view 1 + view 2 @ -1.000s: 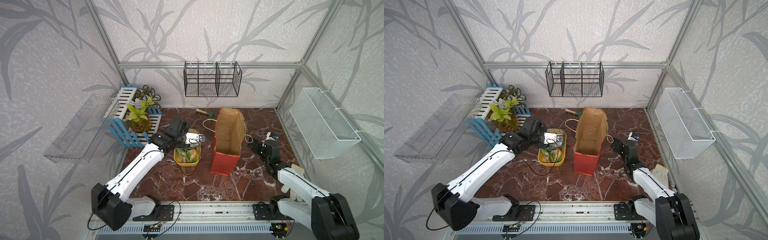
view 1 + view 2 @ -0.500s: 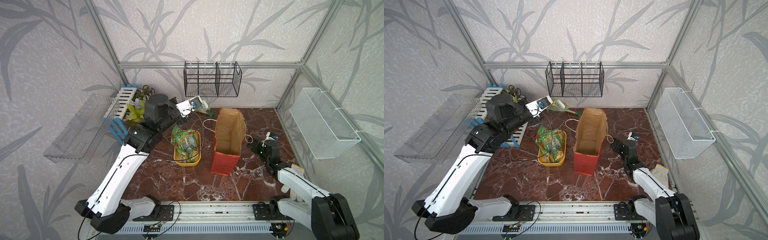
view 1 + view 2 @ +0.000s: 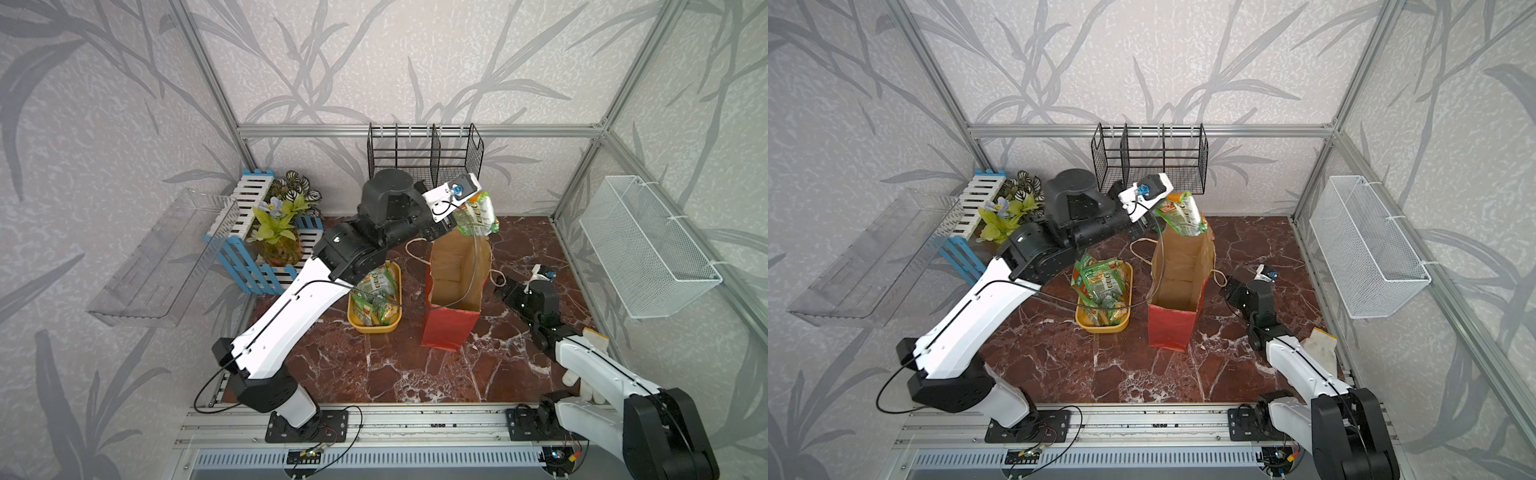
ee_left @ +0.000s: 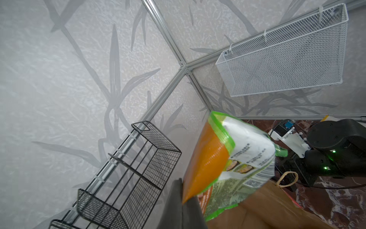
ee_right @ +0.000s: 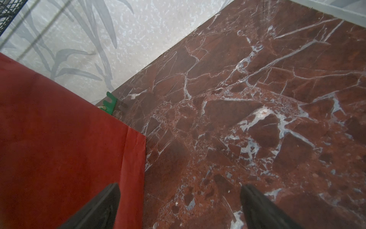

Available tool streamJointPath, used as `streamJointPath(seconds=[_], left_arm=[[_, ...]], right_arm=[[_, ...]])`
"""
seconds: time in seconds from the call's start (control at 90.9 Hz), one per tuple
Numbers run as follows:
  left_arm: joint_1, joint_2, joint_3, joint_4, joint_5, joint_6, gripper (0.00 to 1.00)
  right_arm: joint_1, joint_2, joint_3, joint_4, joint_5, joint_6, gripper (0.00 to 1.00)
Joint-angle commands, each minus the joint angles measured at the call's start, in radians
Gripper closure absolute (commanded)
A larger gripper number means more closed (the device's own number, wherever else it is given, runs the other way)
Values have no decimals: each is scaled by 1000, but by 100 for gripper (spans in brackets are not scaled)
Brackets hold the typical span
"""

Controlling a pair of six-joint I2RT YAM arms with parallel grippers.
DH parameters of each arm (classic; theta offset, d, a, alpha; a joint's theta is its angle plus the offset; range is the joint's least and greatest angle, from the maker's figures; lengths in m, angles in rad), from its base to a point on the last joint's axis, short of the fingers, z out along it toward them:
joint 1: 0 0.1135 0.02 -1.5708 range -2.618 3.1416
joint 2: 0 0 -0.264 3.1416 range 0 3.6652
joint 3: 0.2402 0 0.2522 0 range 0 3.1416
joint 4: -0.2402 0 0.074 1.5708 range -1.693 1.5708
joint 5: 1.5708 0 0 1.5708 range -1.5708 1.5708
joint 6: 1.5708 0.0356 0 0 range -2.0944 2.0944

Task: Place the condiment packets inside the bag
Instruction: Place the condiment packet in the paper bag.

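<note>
In both top views the left gripper (image 3: pixel 456 216) sits just above the centre of the frame. It is clamped tight on the corner of 1 green and orange condiment packet (image 3: pixel 478 212). The packet hangs over the far rim of the open bag (image 3: pixel 451 332), not yet inside. In the left wrist view, the 2 fingers (image 4: pixel 174 206) pinch its orange edge at the bottom of the frame. The other condiment packets (image 3: pixel 376 286) lie heaped in the yellow tray (image 3: pixel 374 327), just left of the bag. Right of centre, the right gripper (image 5: pixel 179 198) sits low beside the bag's red wall. Its jaws are spread wide and hold nothing above the marble table (image 5: pixel 257 99).
</note>
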Motion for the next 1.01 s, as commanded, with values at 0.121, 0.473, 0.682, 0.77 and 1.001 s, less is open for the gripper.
streamJointPath(seconds=[0.121, 0.473, 0.682, 0.77, 1.001], left_arm=[[-6, 84, -22, 43, -77, -67, 100], [-6, 67, -203, 92, -119, -31, 100], [-5, 43, -240, 106, -161, -33, 23], [-5, 18, -228, 101, -164, -47, 9], [110, -89, -246, 73, -88, -154, 5]], right_arm=[[-3, -21, -5, -10, -20, 13, 1], [-4, -5, 2, -14, -34, 19, 0], [-2, 6, 4, -13, -36, 21, 0], [-3, 11, 6, -13, -40, 21, 0], [-3, 13, 9, -12, -47, 24, 0]])
